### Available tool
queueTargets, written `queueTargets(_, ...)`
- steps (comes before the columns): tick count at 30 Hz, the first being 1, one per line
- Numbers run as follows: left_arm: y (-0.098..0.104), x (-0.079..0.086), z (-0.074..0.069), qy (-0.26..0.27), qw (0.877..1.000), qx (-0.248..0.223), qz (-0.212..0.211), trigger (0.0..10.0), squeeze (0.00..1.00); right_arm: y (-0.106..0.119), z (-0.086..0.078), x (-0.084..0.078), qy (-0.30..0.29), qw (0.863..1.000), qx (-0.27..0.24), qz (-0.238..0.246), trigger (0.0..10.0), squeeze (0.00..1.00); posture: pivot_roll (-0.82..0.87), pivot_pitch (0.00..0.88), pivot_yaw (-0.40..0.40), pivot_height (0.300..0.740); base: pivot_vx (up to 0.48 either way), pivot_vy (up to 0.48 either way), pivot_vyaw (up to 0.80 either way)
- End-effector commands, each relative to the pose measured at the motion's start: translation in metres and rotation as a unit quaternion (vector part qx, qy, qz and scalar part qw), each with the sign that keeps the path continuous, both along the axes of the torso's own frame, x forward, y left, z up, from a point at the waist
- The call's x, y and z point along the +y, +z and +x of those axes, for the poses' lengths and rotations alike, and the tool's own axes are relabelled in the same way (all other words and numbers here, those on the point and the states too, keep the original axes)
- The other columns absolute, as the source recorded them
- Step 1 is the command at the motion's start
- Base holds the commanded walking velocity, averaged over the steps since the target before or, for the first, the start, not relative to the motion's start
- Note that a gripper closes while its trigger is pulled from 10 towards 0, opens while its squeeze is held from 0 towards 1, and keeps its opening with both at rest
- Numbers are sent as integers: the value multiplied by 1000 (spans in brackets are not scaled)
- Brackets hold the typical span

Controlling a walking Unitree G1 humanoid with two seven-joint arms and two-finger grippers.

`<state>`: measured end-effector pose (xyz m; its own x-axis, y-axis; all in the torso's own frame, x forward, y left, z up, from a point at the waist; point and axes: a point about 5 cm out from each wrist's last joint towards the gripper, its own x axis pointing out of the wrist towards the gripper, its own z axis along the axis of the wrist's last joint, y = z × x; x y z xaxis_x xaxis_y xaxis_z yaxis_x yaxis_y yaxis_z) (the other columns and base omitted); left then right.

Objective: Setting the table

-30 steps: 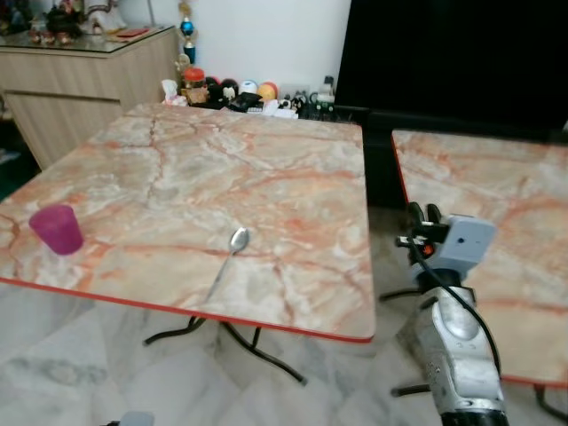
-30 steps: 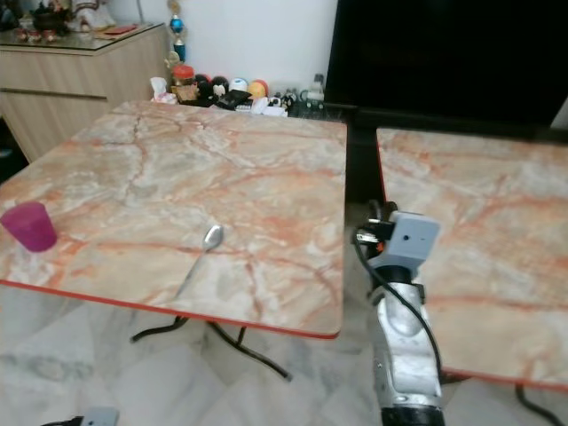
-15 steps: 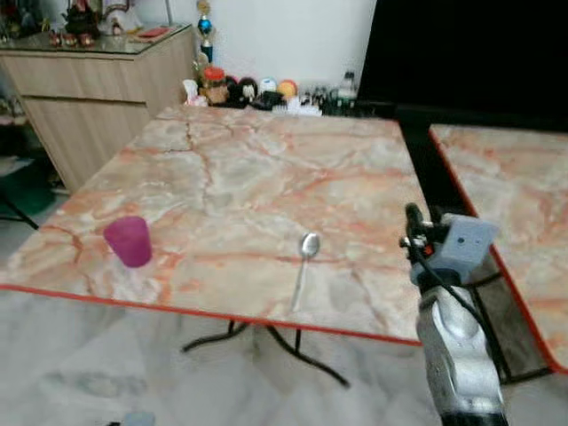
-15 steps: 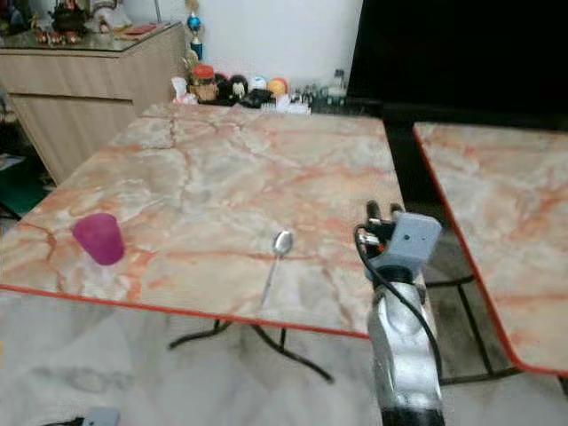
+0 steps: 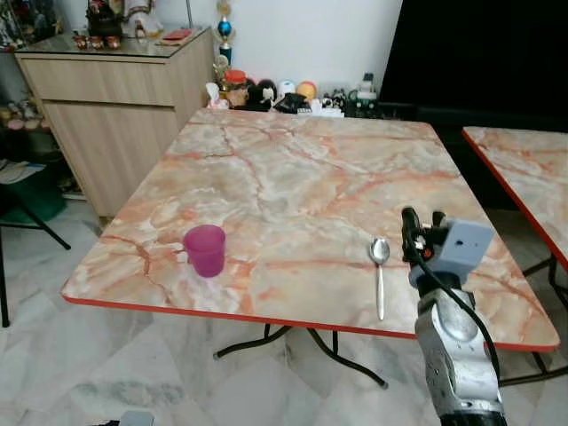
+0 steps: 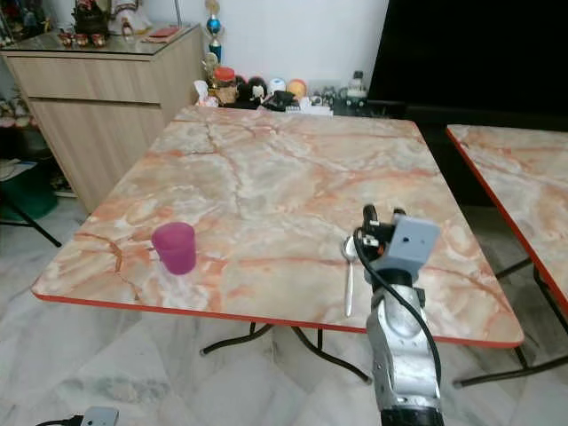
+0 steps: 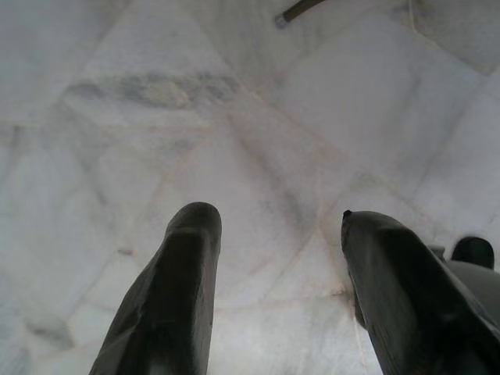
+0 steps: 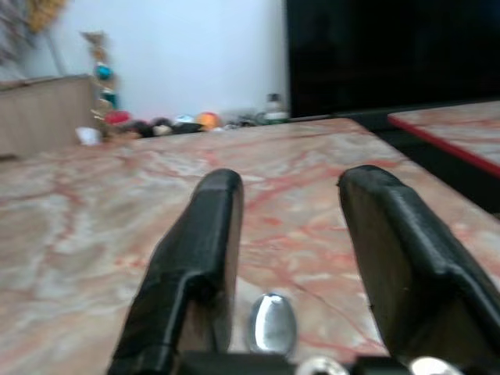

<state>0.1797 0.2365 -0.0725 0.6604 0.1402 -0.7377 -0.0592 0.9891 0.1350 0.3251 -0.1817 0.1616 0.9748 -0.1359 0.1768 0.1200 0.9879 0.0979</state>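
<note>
Marble table [image 5: 293, 177] has swung in front; spoon [image 5: 379, 253] now lies just ahead of the unclenched, empty right gripper [image 5: 420, 232], ready for pickup.

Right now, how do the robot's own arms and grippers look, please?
The right arm is a rounded silver shell, scuffed, with a black cable looping along it. At its wrist sits a pale blue-grey box. The right gripper has two long black fingers with a matte surface. The left gripper has the same thick, blunt black fingers.
</note>
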Motion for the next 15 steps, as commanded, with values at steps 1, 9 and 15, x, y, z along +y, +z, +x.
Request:
queueTargets(1, -2, -1, -4, 4, 1000, 6, -8, 10000, 0, 7, 2, 3, 4, 1000, -10, 1, 10000, 0, 50, 40, -39, 740, 0, 0, 0)
queueTargets(9, -2, -2, -3, 1, 1000, 8, -9, 10000, 0, 6, 2, 3, 4, 1000, -9, 2, 10000, 0, 48, 40, -38, 740, 0, 0, 0)
queueTargets(15, -2, -3, -2, -1, 1000, 8, -9, 10000, 0, 6, 1, 3, 3, 1000, -9, 3, 10000, 0, 48, 41, -37, 740, 0, 0, 0)
